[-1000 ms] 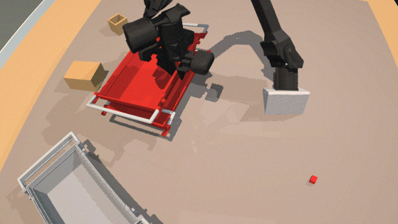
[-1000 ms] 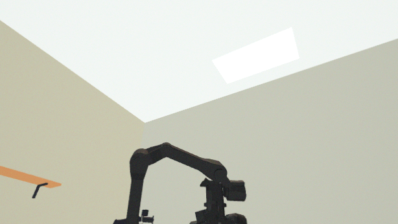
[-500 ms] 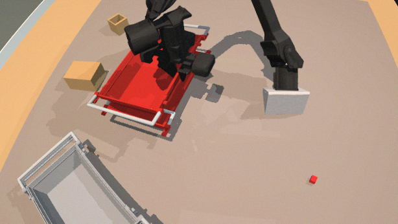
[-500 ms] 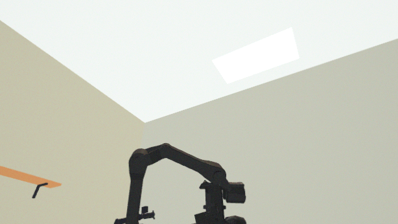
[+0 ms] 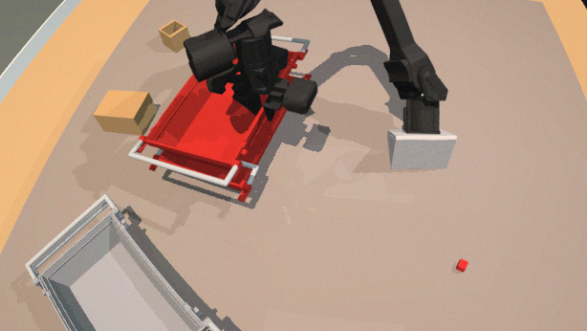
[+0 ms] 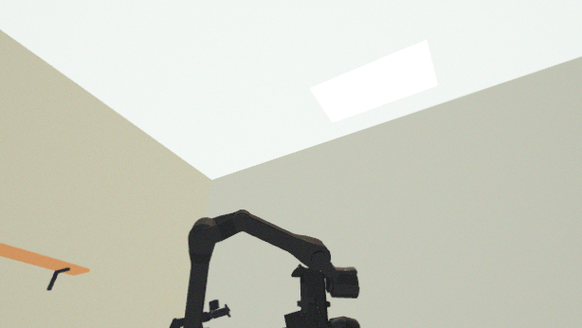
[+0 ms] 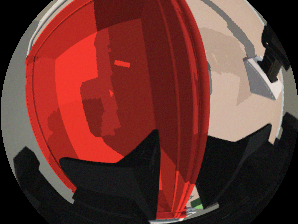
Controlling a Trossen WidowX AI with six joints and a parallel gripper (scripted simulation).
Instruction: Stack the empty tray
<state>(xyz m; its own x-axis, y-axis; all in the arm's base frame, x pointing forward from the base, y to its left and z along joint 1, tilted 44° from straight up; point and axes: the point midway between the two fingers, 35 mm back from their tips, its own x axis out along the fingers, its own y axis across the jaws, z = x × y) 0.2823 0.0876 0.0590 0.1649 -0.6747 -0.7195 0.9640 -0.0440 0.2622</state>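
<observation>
The upper red tray [image 5: 203, 131] [image 7: 70, 90] is empty and looks roughly level, directly above the lower red tray [image 5: 244, 192]. My gripper [image 5: 264, 110] [image 7: 167, 132] is shut on the upper tray's right long wall, one finger inside and one outside. A white bar [image 5: 179, 168] sticks out past the upper tray's near end. A short white bar piece [image 5: 250, 165] shows at the lower tray's near right corner. Another white bar [image 5: 292, 39] shows at the far end. The load and most of the lower tray are hidden; I cannot tell whether the trays touch. The exterior view shows only the arm's upper parts.
A grey tray [image 5: 115, 282] with white bars lies at the near left. A wooden block [image 5: 123, 105] and a small open wooden box [image 5: 173, 34] stand left of the red trays. My own black arm [image 5: 413, 72] rises from a pale grey block [image 5: 422, 152] at right. A red cube [image 5: 462, 265] lies nearer.
</observation>
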